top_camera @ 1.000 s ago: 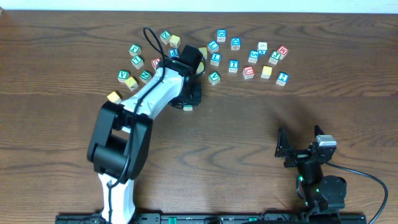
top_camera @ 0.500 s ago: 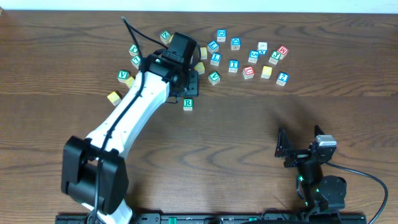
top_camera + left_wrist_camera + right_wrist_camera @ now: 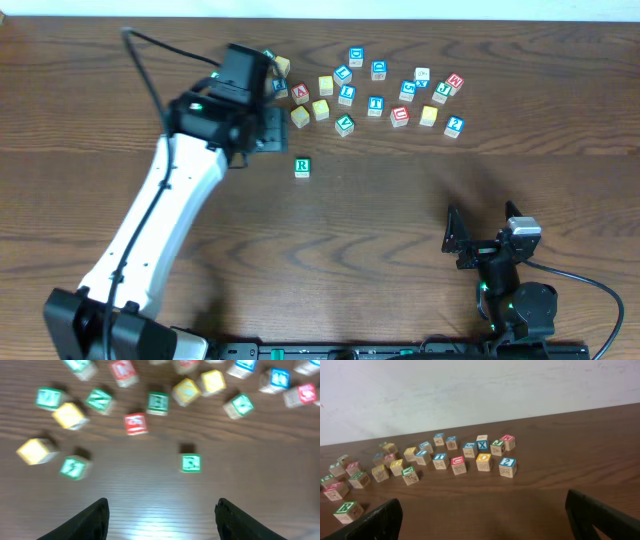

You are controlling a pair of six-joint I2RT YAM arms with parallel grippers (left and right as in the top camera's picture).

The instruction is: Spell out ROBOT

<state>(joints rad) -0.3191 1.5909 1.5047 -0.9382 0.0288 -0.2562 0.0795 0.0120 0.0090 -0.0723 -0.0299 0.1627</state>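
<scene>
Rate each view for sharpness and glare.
Overhead: sharp and evenly lit, the R cube reads clearly. Left wrist: blurred throughout, cube letters unreadable, with a pale sheen on the table. Right wrist: cubes crisp, its own fingers dark and soft at the bottom corners.

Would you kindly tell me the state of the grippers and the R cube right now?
left gripper: open, empty.
right gripper: open, empty.
green R cube: lying alone, R facing up, apart from the other cubes.
</scene>
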